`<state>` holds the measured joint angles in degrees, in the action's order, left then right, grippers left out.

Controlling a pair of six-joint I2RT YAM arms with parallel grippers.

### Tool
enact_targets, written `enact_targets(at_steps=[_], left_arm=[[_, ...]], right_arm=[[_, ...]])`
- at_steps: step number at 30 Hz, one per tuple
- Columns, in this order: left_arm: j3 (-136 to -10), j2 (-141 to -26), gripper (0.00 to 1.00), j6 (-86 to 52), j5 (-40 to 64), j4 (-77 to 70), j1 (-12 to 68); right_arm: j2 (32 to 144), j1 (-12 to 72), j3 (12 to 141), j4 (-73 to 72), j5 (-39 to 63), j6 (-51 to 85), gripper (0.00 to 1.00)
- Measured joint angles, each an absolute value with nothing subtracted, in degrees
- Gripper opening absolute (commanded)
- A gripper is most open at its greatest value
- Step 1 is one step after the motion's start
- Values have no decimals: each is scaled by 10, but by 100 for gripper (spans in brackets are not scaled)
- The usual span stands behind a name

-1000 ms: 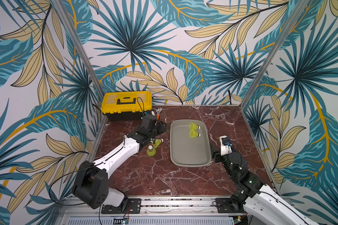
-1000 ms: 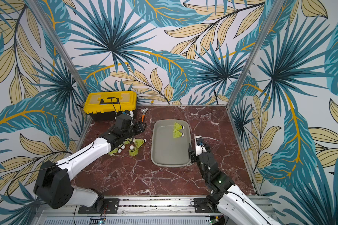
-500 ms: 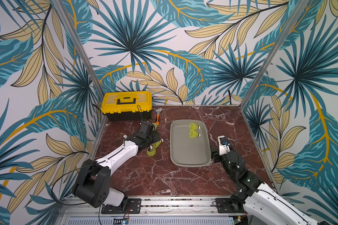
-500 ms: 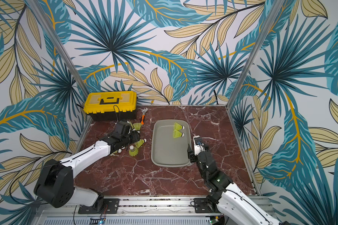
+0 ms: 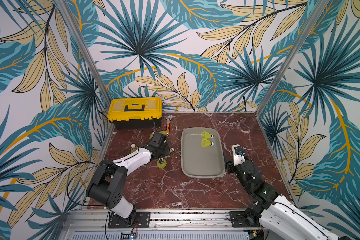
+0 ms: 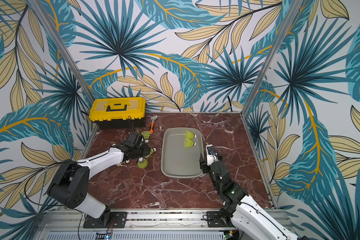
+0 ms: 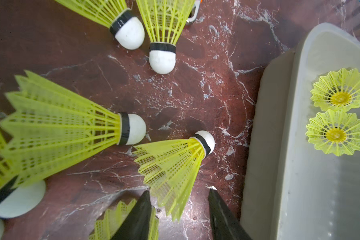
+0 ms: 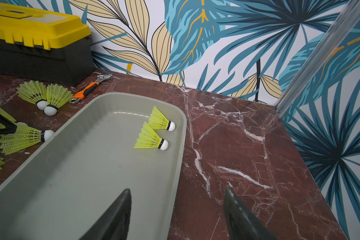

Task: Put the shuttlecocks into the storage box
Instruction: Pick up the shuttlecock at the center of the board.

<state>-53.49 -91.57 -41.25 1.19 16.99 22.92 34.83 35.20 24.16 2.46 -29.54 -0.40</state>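
Neon yellow-green plastic fills the left wrist view. The left gripper (image 7: 178,189) has come down from over the far end of the loose pile, by the toolbox (image 5: 135,108), to table (image 5: 175,191) level among it; its jaws have drawn in but stand apart, straddling the flared skirt of one shuttlecock (image 7: 173,164) that lies on its side, white tip toward the storage box (image 5: 200,164). One finger (image 7: 137,218) is at the skirt's edge and the other stands clear of it, so nothing is clamped yet.

That shuttlecock lies just beside the box wall facing the left arm; other loose shuttlecocks (image 7: 60,124) lie close around it, and a pair (image 8: 42,97) sits nearer the far edge of the table, beside the wrench (image 8: 85,91).

Inside the box the count has not changed; two shuttlecocks (image 5: 205,143) lie side by side near its far right corner. The right gripper (image 8: 177,189) has scarcely moved; it hangs empty, jaws wide apart, over the box's near right corner.

By my reading a third pickup is about to be made, and most of the work remains; the crowded skirts could snag a finger as the jaws meet.
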Motion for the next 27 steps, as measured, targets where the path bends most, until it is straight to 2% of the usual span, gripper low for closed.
enact_targets(at_steps=[3, 7, 13, 18, 27], left_arm=[[-537, -927, 37, -413, 13, 170, 229], [-543, -943, 20, -416, 15, 169, 228], [-545, -946, 4, -420, 34, 148, 228], [-545, -931, 0, -418, 60, 138, 228], [-547, -833, 0, -411, 138, 137, 228]], right_arm=[[348, 352, 242, 25, -295, -4, 70], [349, 352, 242, 25, -291, -2, 70], [349, 352, 242, 25, -287, 0, 70], [349, 352, 242, 25, -279, 0, 70], [386, 352, 244, -1, -209, -48, 70]])
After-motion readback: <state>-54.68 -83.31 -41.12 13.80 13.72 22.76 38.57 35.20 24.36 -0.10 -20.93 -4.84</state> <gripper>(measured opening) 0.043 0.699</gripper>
